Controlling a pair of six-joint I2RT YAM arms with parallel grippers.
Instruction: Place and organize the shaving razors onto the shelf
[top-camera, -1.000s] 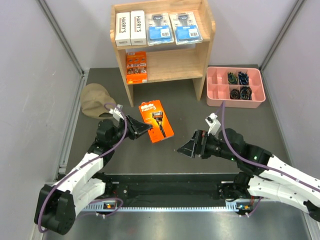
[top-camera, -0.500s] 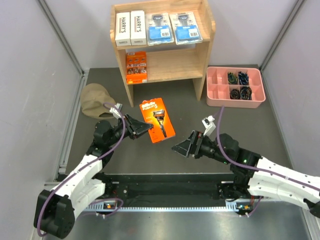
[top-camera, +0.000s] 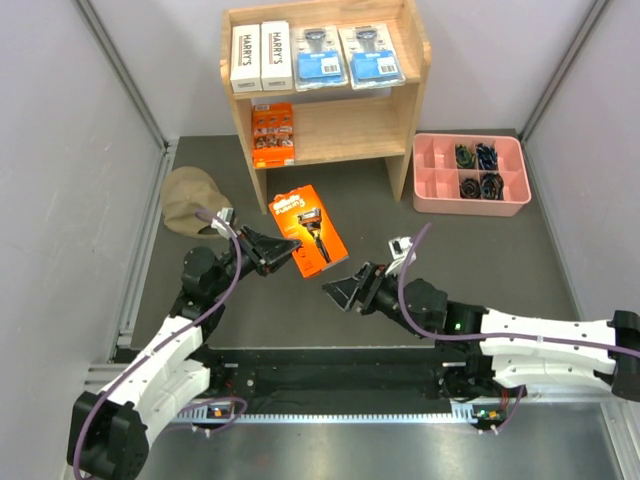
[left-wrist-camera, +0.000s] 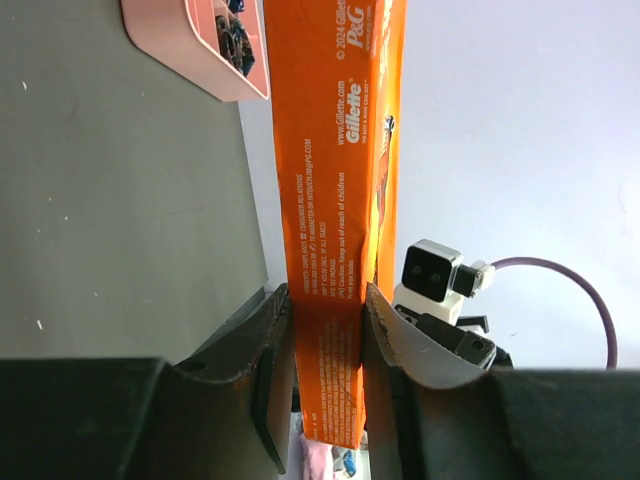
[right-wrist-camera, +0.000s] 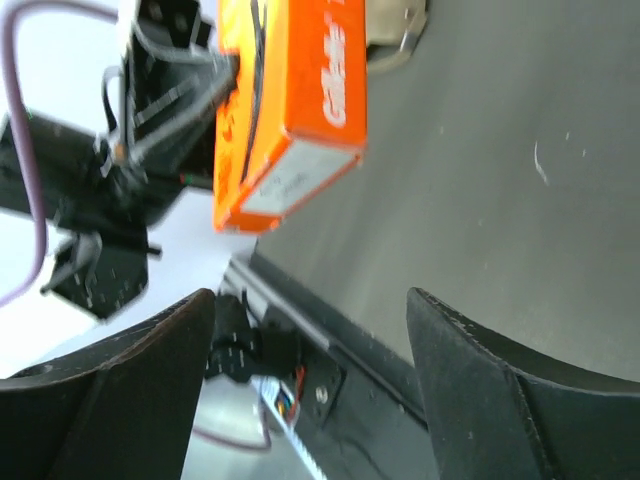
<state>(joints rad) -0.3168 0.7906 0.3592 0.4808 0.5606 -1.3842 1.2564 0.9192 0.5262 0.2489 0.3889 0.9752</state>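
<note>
My left gripper is shut on the left long edge of an orange Gillette razor pack, which it holds off the mat in front of the shelf. My right gripper stands open just right of that pack, apart from it, with nothing between its fingers. On the shelf's top tier lie two white Harry's boxes and two blue-labelled blister packs. A second orange pack lies at the left of the lower tier.
A pink compartmented tray with small dark items sits right of the shelf. A tan cap lies left of the shelf, close behind my left arm. Grey walls close in both sides.
The left gripper has raised and turned the orange pack slightly toward the shelf. The right arm has reached left toward the pack, and its jaws have narrowed somewhat.
</note>
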